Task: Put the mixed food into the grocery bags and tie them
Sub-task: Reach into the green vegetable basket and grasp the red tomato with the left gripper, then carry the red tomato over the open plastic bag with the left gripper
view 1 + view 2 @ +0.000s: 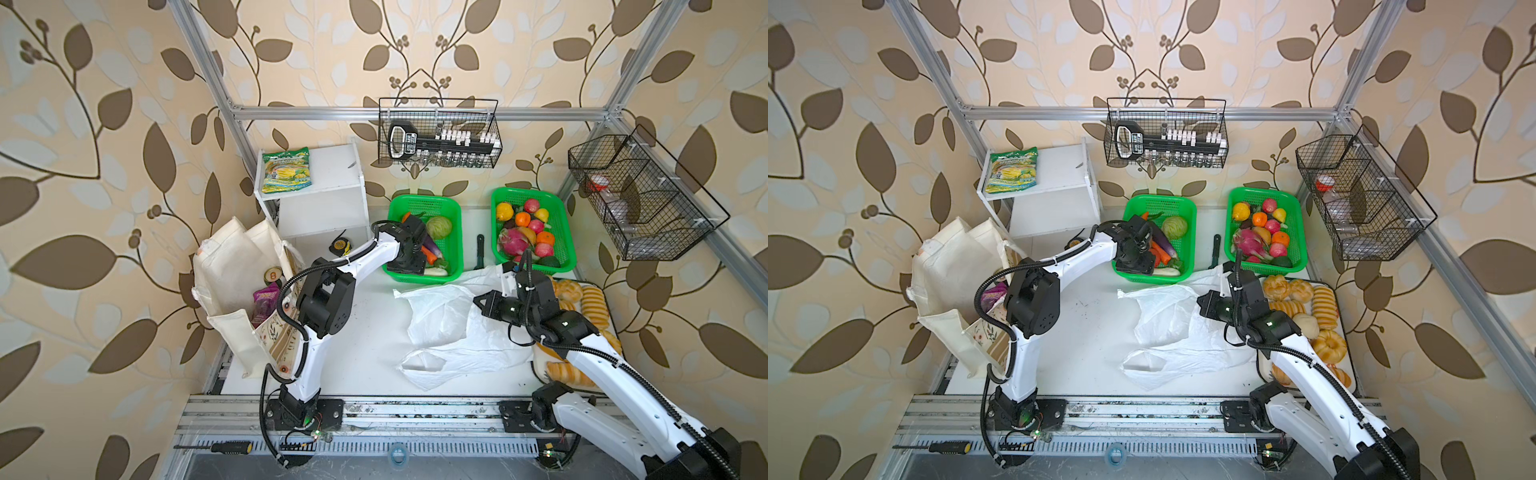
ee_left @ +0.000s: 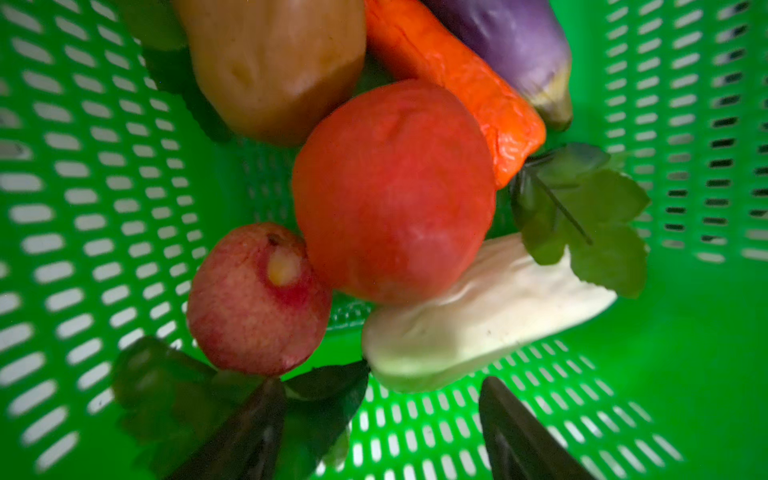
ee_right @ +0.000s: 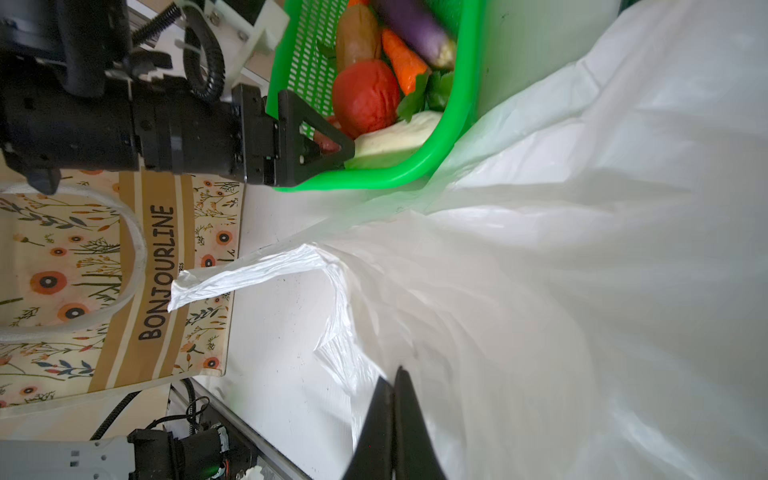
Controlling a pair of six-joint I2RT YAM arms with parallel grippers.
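Potato (image 2: 274, 70) is half cut off by the frame beside the tomato (image 2: 395, 191), long axis toward it. My left gripper (image 2: 382, 386) gapes empty near the tomato; my right gripper (image 3: 395, 374) is pressed closed.

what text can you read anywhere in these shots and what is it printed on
"BONJOURLINE": on the brown band of the canvas tote, in the right wrist view.
Small print beside that word: too small to read.
Brand lettering on the yellow-green snack packet: blurred, unreadable.
Print on the purple pouch: blurred, unreadable.
Label on the hanging black tool: too small to read.
No print shows on the white plastic bag.
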